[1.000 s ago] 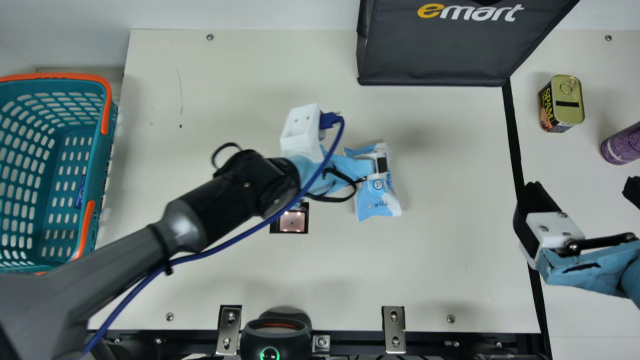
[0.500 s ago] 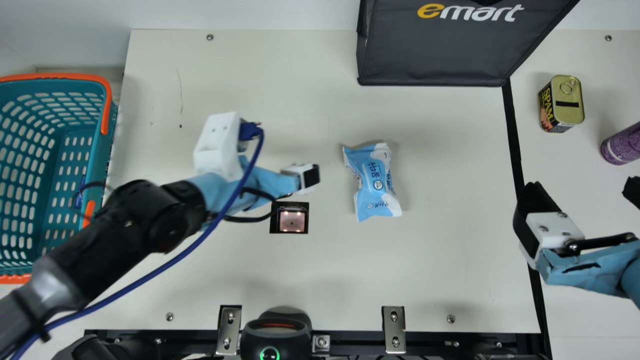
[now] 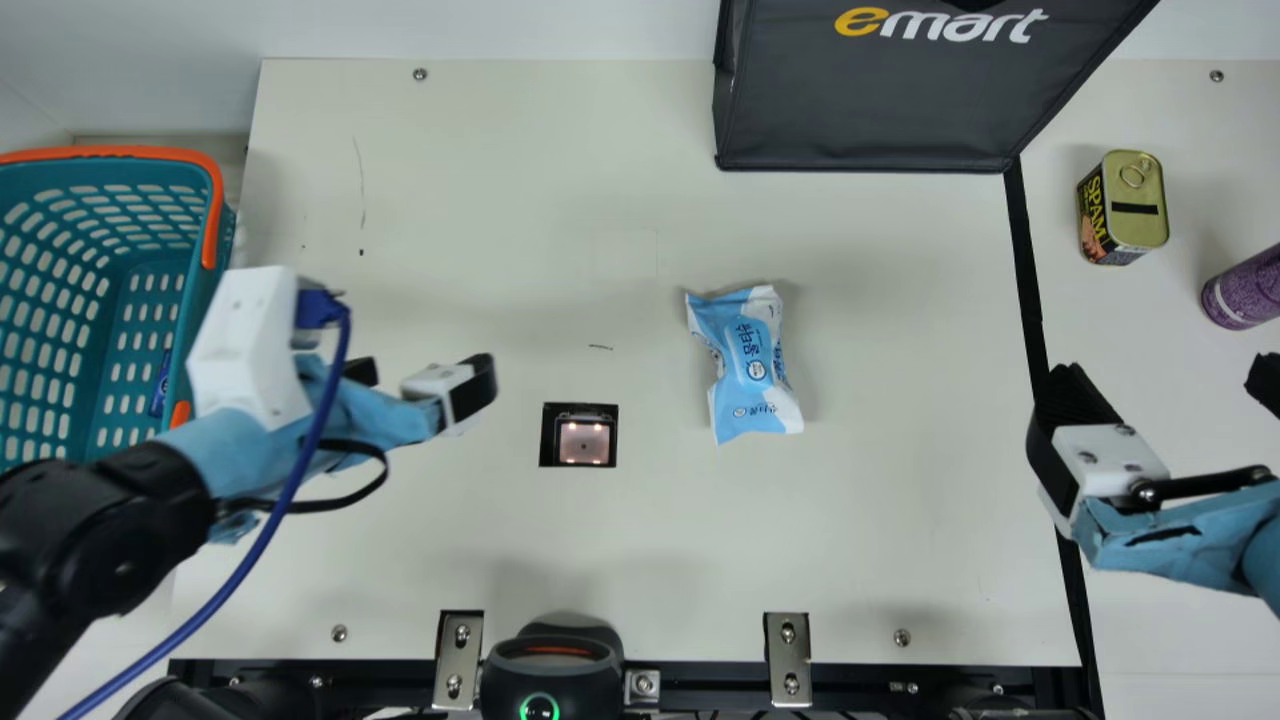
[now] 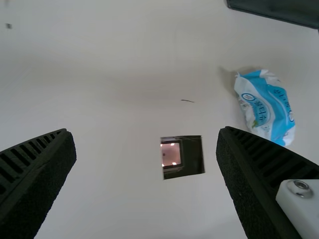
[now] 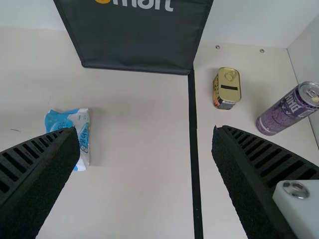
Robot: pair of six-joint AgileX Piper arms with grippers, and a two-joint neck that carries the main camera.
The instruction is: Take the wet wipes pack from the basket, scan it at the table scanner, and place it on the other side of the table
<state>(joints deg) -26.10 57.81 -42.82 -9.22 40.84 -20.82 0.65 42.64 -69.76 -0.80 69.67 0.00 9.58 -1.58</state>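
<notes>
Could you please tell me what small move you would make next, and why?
Probably bring the right gripper over to the wipes pack: that gripper is open, and the pack lies ungripped between the scanner and the black line, whereas the gold-topped can stands beyond that line.

Sky-blue and white wet wipes pack (image 3: 745, 370), teal basket (image 3: 158, 258) at left with orange handles (image 3: 215, 205) and rows of slots, cream table (image 3: 900, 450), pinkish scanner (image 3: 585, 443) framed black, dark grey far bag (image 3: 870, 100) lettered yellow and white, gold-lidded can (image 3: 1138, 225), speckled purple can (image 3: 1245, 290) at right.
</notes>
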